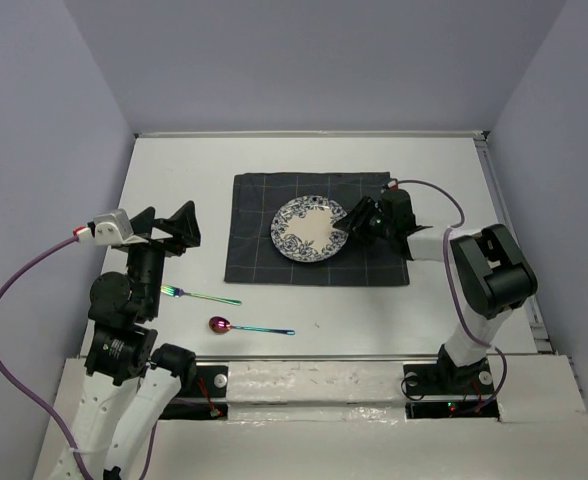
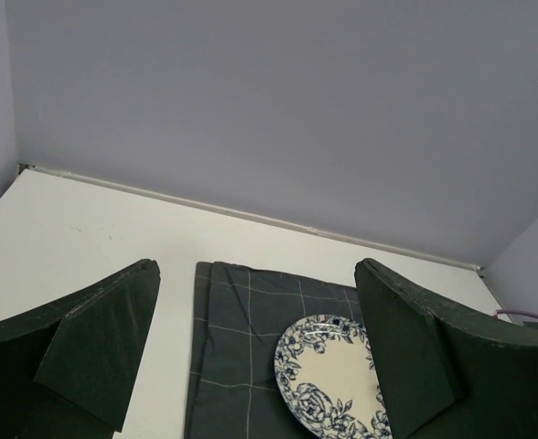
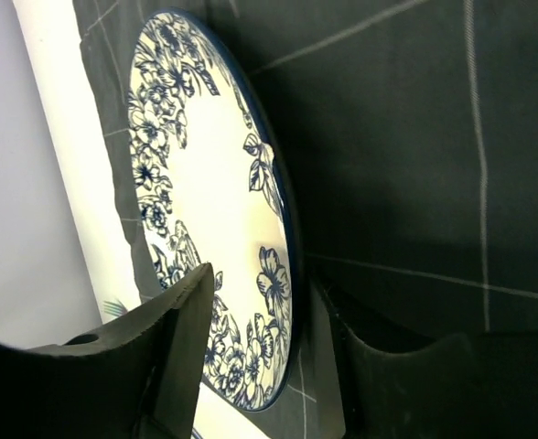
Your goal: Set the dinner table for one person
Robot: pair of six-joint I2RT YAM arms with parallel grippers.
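Right claw (image 3: 264,311) sits narrowed about the plate (image 3: 205,210) at its rim, one finger over the flowered face and the other outside the edge. Whether it actually pinches, I cannot tell. The plate lies about midway on the checked cloth mat (image 1: 254,250), which rests on the white dinner table (image 1: 174,170). This looks like the plate-placing step: keep it flat, let go fully, then back out level so neither rim nor cloth drags. Fork (image 1: 202,296) and spoon (image 1: 249,327) lie on bare tabletop near the wide-open, empty left claw (image 2: 255,302).
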